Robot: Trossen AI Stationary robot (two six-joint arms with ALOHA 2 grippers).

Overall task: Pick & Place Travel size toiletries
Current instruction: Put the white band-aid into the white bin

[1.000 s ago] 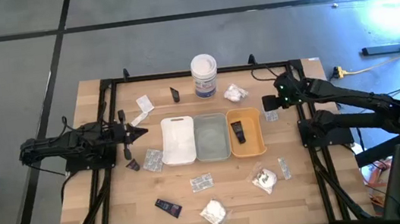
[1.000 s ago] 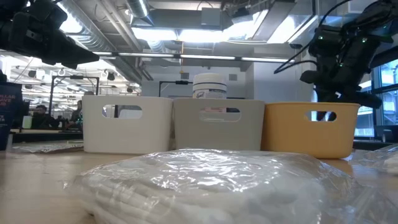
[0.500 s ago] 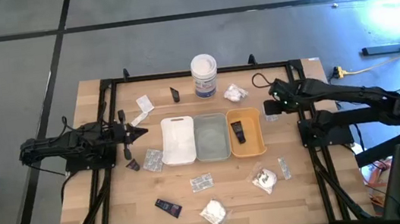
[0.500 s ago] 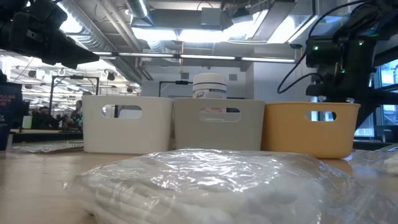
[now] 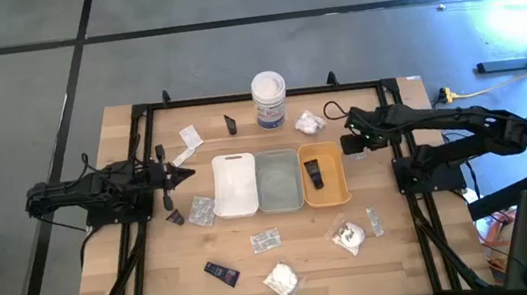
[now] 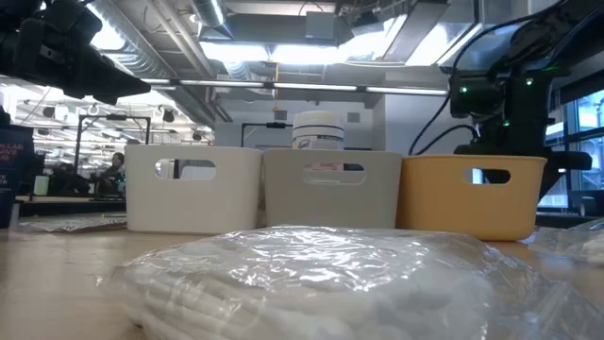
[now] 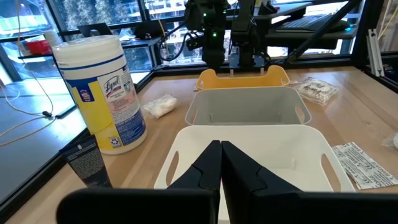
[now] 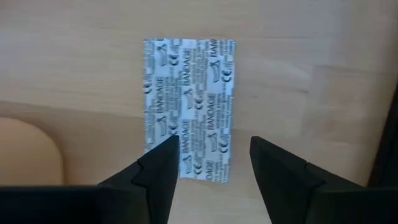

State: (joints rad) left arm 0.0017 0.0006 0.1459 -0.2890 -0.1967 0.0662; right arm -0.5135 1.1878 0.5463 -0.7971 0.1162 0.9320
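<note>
You are looking at a wooden table (image 5: 159,281) carrying three trays side by side at its middle: a white tray (image 5: 234,184), a grey tray (image 5: 279,180) and an orange tray (image 5: 323,173), with a tall white tub (image 5: 270,100) standing behind them. The toiletries are lying scattered around the trays: a soft white bundle (image 5: 310,122) near the tub, another white bundle (image 5: 281,280) at the near edge, a printed sachet (image 5: 266,239) in front of the grey tray, and a small black tube (image 5: 221,272) lower down. One black tube (image 5: 314,173) is already sitting in the orange tray.

Your left gripper (image 5: 178,174) is waiting beside the white tray with its fingers pressed together, holding nothing. Your right gripper (image 5: 352,143) is hanging just beside the orange tray's far corner, directly over a flat bandage sachet (image 8: 188,109) lying on the wood. In the right wrist view its fingers (image 8: 155,168) are standing spread, the left one overlapping the sachet's near end and the right one clear to its side, and nothing is between them yet.

This looks like the approach step of a pick, so you are lining up on that sachet. Next you will probably need to come straight down until the tips are reaching the wood, then close across the sachet's narrow width. Because it is thin and flat, it may slide rather than lift.
</note>
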